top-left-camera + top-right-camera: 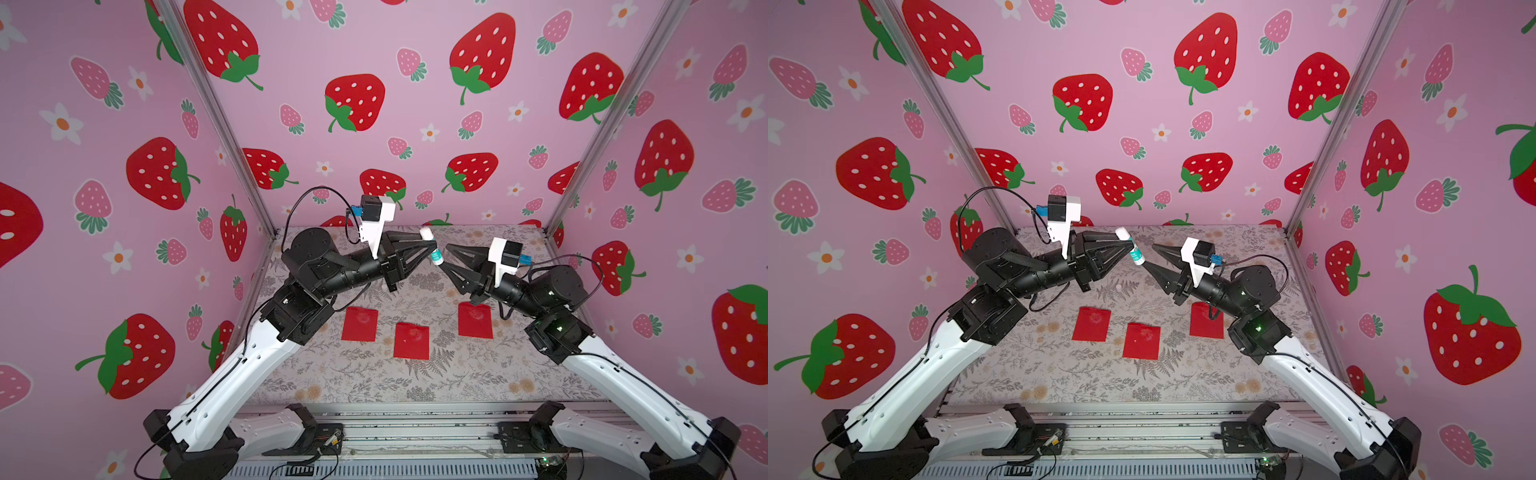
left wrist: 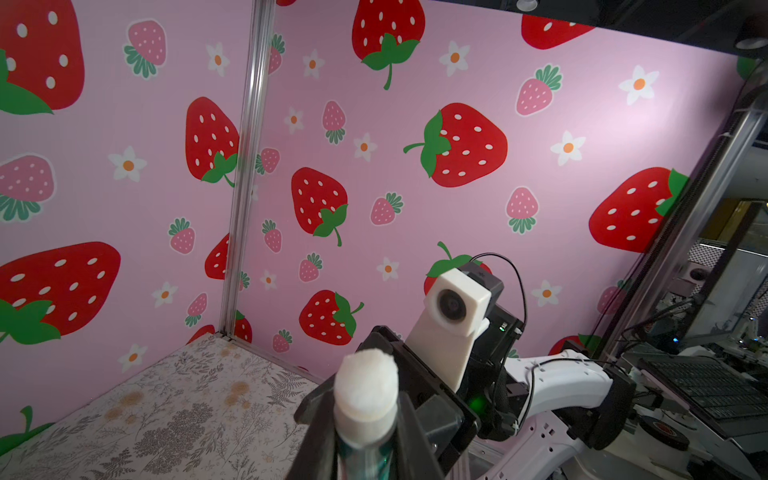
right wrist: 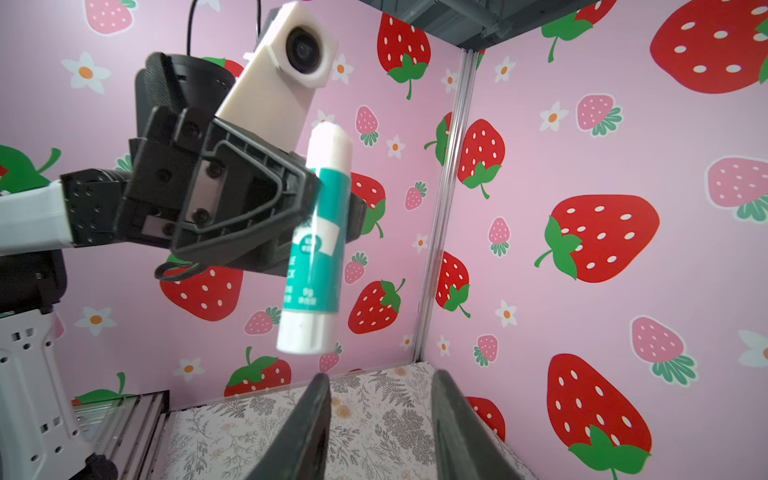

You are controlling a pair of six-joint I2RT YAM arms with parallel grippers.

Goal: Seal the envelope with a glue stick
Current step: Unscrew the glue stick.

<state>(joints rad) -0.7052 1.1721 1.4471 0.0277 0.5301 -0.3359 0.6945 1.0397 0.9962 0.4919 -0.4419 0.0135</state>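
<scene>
The glue stick (image 1: 433, 249) (image 1: 1131, 248), white with a teal label, hangs tilted in mid-air above the table's back half. My left gripper (image 1: 430, 246) (image 1: 1128, 245) is shut on its teal middle. In the left wrist view the glue stick (image 2: 365, 390) points its fuzzy white end at the camera. My right gripper (image 1: 444, 256) (image 1: 1148, 255) is open and empty, its tips just beside the stick's lower white end. In the right wrist view the glue stick (image 3: 318, 249) hangs above the spread fingers (image 3: 316, 403). Three red envelopes (image 1: 360, 324) (image 1: 411, 340) (image 1: 476, 320) lie flat below.
The floral tablecloth (image 1: 353, 382) covers the table, which is walled on three sides by pink strawberry panels with metal corner posts (image 1: 582, 178). The right arm's elbow hangs to the right of the rightmost envelope (image 1: 1204, 326). Both arm bases sit on the front rail (image 1: 415, 428).
</scene>
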